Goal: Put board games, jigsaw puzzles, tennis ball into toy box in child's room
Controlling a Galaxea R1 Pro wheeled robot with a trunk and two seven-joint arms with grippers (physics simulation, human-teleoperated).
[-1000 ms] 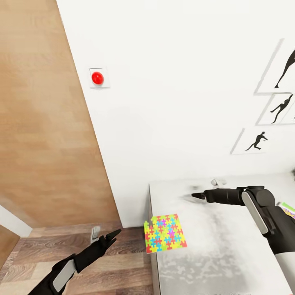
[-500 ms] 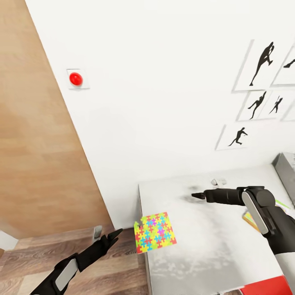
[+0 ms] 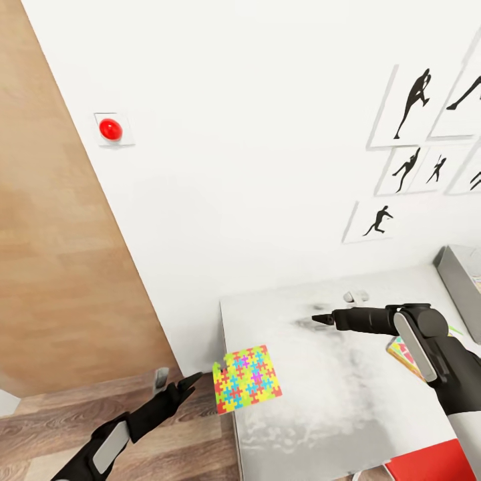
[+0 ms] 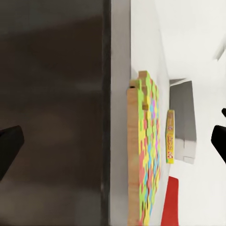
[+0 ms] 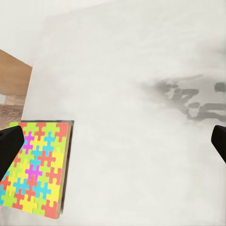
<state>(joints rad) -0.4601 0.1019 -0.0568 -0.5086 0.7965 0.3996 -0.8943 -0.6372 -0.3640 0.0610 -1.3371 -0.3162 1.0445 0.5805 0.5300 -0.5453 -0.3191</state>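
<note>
One jigsaw puzzle (image 3: 246,379) lies flat on the table (image 3: 334,394), its corner hanging over the table's left edge. My left gripper (image 3: 175,381) hovers open over the floor just left of it, apart from it. In the left wrist view the puzzle (image 4: 143,155) shows edge-on between the wide-spread fingers (image 4: 9,146). My right gripper (image 3: 337,307) is open above the far part of the table, away from the puzzle (image 5: 35,172). The grey toy box (image 3: 454,270) stands at the table's far right. A colourful flat box (image 3: 401,349) lies partly hidden behind my right arm.
A red chair (image 3: 427,464) stands at the table's near right corner. The white wall carries a red button (image 3: 109,129) and black silhouette pictures (image 3: 411,107). A wooden door panel (image 3: 60,254) stands left, above wood-plank floor (image 3: 53,427).
The head view has turned to the right, bringing the toy box and the red chair into view. Both arms hold the same pose and the puzzle lies in the same spot on the table.
</note>
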